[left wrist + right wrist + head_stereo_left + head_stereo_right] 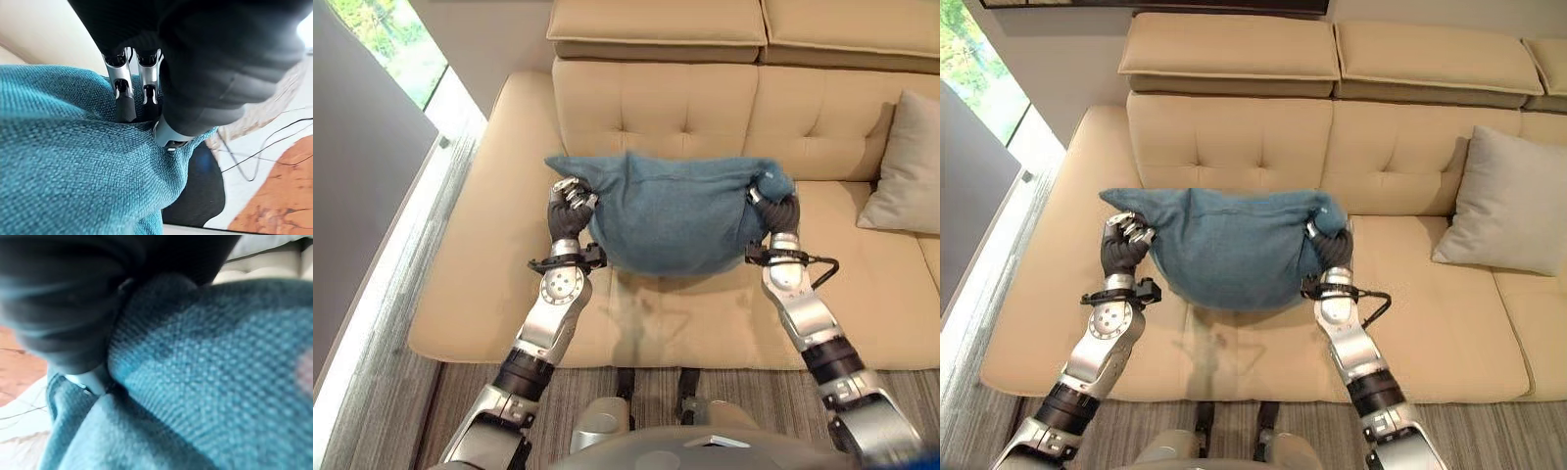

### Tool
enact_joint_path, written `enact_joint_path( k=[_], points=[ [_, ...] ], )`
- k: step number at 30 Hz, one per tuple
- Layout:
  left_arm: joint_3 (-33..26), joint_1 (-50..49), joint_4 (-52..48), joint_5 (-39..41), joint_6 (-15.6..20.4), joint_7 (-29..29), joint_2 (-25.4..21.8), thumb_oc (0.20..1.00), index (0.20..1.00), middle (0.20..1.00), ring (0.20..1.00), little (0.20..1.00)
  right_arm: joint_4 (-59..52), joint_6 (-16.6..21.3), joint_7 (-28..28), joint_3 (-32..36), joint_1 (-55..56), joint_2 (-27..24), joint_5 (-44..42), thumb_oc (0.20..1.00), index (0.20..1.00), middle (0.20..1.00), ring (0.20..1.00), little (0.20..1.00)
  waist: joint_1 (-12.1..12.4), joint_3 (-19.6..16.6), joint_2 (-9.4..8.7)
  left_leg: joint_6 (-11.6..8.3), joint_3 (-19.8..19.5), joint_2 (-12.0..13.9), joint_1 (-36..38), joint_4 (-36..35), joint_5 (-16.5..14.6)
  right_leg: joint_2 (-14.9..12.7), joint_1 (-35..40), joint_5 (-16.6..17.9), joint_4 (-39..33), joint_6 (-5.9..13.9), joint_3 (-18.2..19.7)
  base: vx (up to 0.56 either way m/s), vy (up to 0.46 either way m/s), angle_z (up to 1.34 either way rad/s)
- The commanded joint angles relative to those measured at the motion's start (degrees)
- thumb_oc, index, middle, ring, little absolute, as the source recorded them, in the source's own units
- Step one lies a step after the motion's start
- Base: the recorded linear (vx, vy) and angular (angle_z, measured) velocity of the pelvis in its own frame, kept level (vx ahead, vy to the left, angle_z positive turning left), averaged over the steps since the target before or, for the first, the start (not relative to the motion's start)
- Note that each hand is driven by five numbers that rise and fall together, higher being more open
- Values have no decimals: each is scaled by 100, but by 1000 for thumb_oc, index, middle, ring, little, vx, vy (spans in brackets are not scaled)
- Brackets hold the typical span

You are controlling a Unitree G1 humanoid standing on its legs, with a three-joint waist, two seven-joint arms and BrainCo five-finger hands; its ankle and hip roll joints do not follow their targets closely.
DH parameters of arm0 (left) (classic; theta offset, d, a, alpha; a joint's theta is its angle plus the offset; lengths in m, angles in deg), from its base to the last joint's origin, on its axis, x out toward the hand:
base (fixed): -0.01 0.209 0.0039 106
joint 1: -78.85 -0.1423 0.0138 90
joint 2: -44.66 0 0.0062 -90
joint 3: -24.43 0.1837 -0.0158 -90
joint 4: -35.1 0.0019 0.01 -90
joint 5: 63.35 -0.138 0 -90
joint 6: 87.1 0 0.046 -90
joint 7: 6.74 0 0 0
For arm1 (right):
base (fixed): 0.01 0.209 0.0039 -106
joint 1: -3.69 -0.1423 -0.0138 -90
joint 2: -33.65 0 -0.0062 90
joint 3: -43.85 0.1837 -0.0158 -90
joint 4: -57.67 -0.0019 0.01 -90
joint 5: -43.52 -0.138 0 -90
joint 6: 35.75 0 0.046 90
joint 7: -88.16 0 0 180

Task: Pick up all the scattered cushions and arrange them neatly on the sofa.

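A striped grey carpet [401, 392] runs along the front edge of a beige sofa [1087, 323], and at the left a pale sill lies below a window [391, 44] with greenery outside.

Above the sofa's seat, toward its left half, a teal cushion [1229, 250] is held in the air between both hands, sagging in the middle and casting a shadow on the seat below. The left hand [570, 208] grips the cushion's left corner; in the left wrist view its fingers [126, 100] are curled down with dark tips pressed into the teal weave, pinching the fabric against the thumb. The right hand [1330, 242] holds the cushion's right corner, with bunched cloth wrapped over it; the right wrist view shows fabric folded against the dark cover, the fingers hidden, so their state cannot be told.

Farther back and to the right, a grey cushion [1508, 201] leans against the tufted backrest, well apart from the teal one. Flat headrest pads [1234, 49] top the back.
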Motion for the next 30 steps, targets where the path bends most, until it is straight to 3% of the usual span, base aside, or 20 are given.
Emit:
enact_joint_path(
  k=[1,13,19,30],
  points=[
    [684,1244,272,-284,541,-7,27,200,200,200,200,200,-143,473,113,-356,-906,82,-19,200,200,200,200,200,-31,-237,-89,-277,32,214,-109,34,-371,-413,-45,-227,22,892,352,-100,-1,21],
    [1495,4773,2568,-89,767,306,-483,200,200,200,200,200,1919,465,397,-1146,-4294,-732,-458,200,200,200,200,200,-79,-349,12,-461,-58,135,-1761,34,115,-449,-1663,205,22,959,406,-69,11,4],
    [1536,4921,2779,177,860,221,-492,200,200,200,200,200,2306,439,287,-1388,-4737,-1083,-655,200,200,200,200,200,-52,-283,15,-520,-94,130,-2074,34,220,-480,-2006,275,22,991,406,-40,2,-5],
    [1542,4691,2948,37,703,178,-370,200,200,200,200,200,2789,378,264,-1290,-4323,-918,-657,200,200,200,200,200,-77,-152,113,-555,-111,87,-2386,34,317,-550,-2320,362,22,1007,383,-19,-1,1]
  ],
)
